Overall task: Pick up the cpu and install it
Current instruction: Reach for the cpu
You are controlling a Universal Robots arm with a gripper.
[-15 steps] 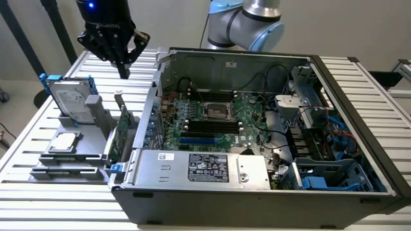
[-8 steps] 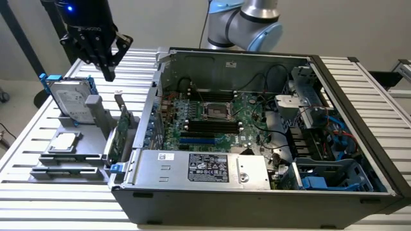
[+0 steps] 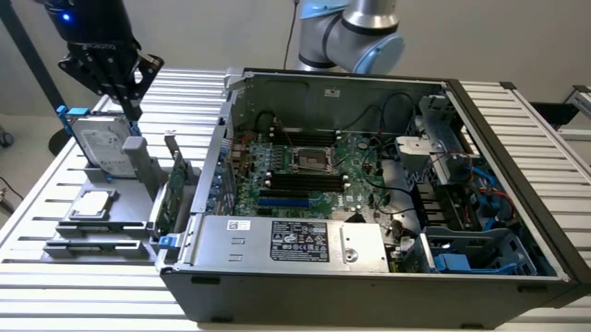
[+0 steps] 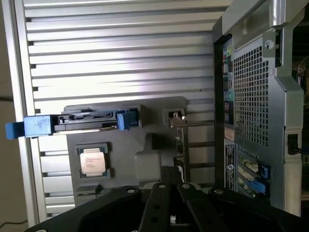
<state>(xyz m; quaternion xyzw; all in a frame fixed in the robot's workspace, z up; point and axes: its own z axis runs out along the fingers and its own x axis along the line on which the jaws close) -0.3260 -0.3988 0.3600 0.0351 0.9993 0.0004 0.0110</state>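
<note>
The cpu (image 3: 93,204) is a small flat silver-grey square lying in a recess of the grey holder (image 3: 69,228) on the exterior view's left. In the wrist view the cpu (image 4: 93,162) shows its printed top. My black gripper (image 3: 132,109) hangs above the holder's far end, to the right of the upright hard drive and well above the cpu. Its fingers (image 4: 159,203) are shut together with nothing between them. The open CPU socket (image 3: 312,160) sits in the middle of the green motherboard inside the computer case (image 3: 369,277).
A silver hard drive in blue brackets (image 3: 99,142) stands upright in the holder, to the left of the gripper. A long green expansion card (image 3: 171,194) stands on edge between the holder and the case wall. The slatted metal table (image 3: 74,290) surrounds everything.
</note>
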